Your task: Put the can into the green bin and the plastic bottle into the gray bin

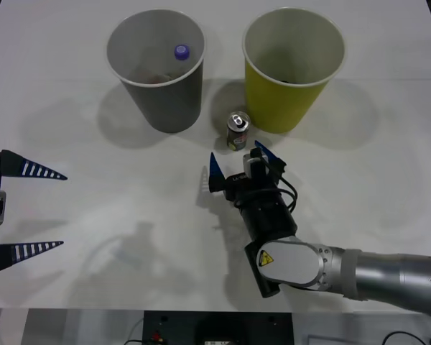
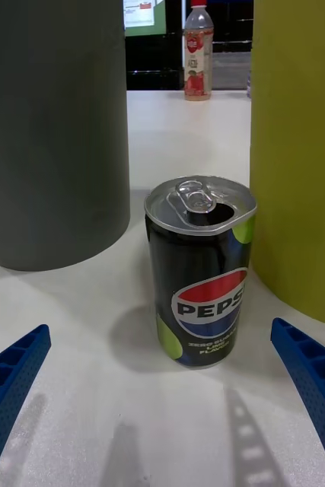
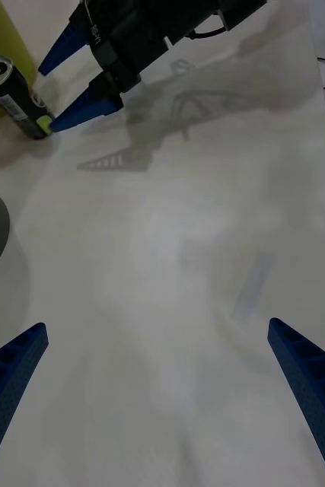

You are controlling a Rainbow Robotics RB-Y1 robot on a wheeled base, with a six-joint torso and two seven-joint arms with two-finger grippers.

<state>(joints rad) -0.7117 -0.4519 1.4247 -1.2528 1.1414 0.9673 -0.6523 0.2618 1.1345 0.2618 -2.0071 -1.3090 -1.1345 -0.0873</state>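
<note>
White surface (image 1: 388, 215) holds both bins at the far side. Plastic bottle (image 1: 181, 52) already sits in the gray bin (image 1: 158, 68); the can (image 1: 238, 131) stands beside the green bin (image 1: 294, 68), just beyond the right end effector (image 1: 237, 159), fingers apart. Left end effector (image 1: 29, 208) waits spread, near left.

The can (image 2: 200, 274) stands upright just beyond the spread blue fingers (image 2: 314, 380).
</note>
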